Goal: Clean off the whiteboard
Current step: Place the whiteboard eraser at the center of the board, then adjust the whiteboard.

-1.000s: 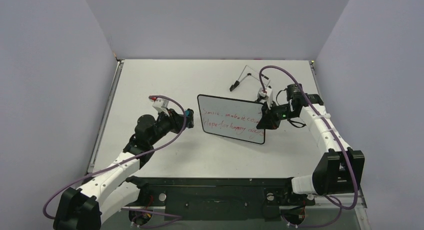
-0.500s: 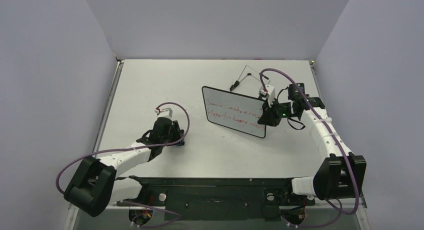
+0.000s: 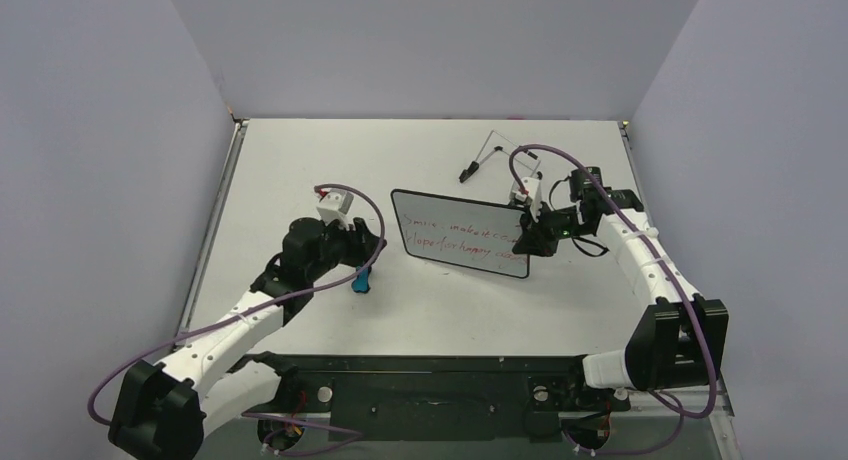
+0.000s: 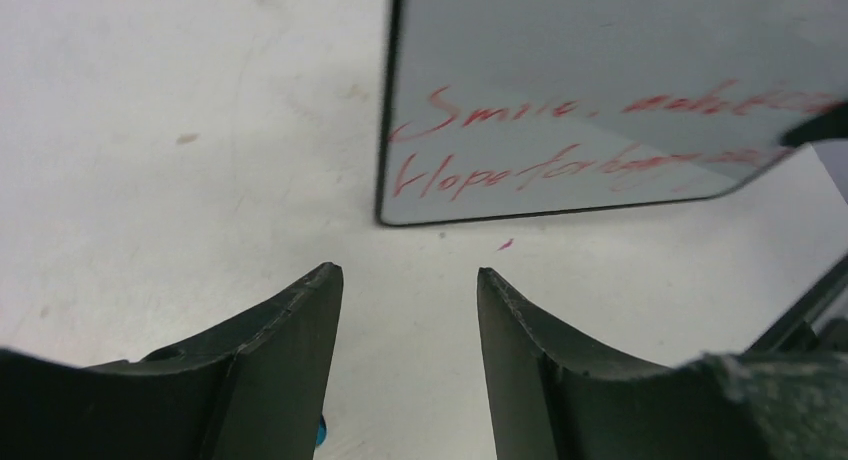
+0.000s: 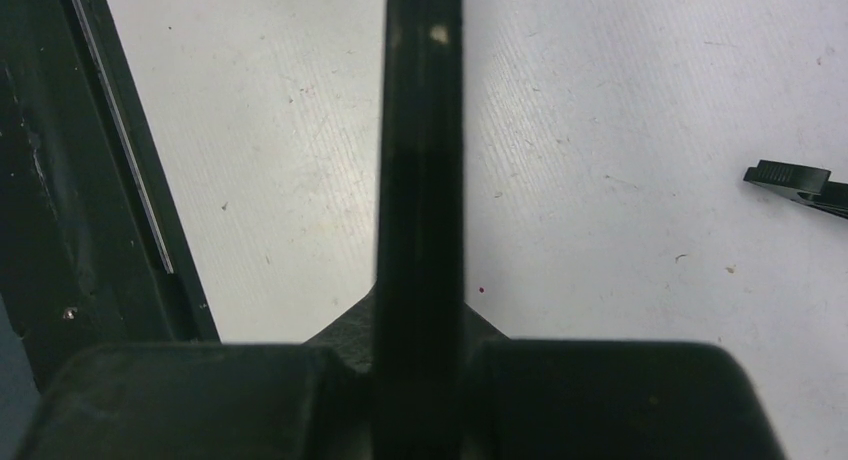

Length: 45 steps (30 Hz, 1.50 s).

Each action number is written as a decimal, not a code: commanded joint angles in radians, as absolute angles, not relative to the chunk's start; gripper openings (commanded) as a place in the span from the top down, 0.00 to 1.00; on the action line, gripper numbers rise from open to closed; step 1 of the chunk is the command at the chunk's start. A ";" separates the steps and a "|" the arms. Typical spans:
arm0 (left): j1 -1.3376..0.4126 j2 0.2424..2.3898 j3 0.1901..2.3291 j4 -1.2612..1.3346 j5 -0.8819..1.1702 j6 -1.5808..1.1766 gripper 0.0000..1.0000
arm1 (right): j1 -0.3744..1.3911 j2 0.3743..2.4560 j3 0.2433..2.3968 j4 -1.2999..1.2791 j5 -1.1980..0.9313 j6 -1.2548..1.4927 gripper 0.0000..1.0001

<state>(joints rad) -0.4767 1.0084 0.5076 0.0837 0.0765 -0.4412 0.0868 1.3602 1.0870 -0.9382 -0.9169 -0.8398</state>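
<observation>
My right gripper [image 3: 528, 242] pinches the whiteboard [image 3: 455, 242] by its right edge and holds it at a tilt over the middle of the tabletop [image 3: 300, 160], its red writing intact. My left gripper [image 4: 410, 280] has its fingers [image 4: 300, 330] spread around nothing. The blue eraser [image 3: 361, 280] lies on the tabletop just beside them. I judge wiping hasn't begun. Next I need to leave the eraser there and move my left gripper to the board.
</observation>
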 commanded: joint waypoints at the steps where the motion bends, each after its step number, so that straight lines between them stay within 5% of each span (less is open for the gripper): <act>1: -0.475 0.995 0.598 0.264 0.421 -0.165 0.51 | 0.100 1.388 1.125 -1.026 -0.915 -0.931 1.00; 18: -0.487 1.469 1.255 -0.200 0.986 0.471 0.43 | 0.106 1.411 1.137 -1.092 -0.883 -1.017 1.00; 26: -0.583 1.638 1.429 -0.473 0.922 0.637 0.41 | 0.106 1.415 1.140 -1.108 -0.889 -1.036 1.00; 36: -0.589 1.755 1.510 -0.574 0.889 0.709 0.55 | 0.106 1.416 1.142 -1.117 -0.895 -1.045 1.00; 40: -0.589 1.790 1.534 -0.608 0.886 0.729 0.80 | 0.107 1.417 1.141 -1.117 -0.897 -1.045 1.00; 41: -0.589 1.798 1.540 -0.613 0.885 0.733 0.95 | 0.107 1.417 1.141 -1.117 -0.897 -1.046 1.00; 45: -0.588 1.791 1.546 -0.608 0.869 0.717 1.00 | 0.107 1.420 1.143 -1.118 -0.898 -1.046 1.00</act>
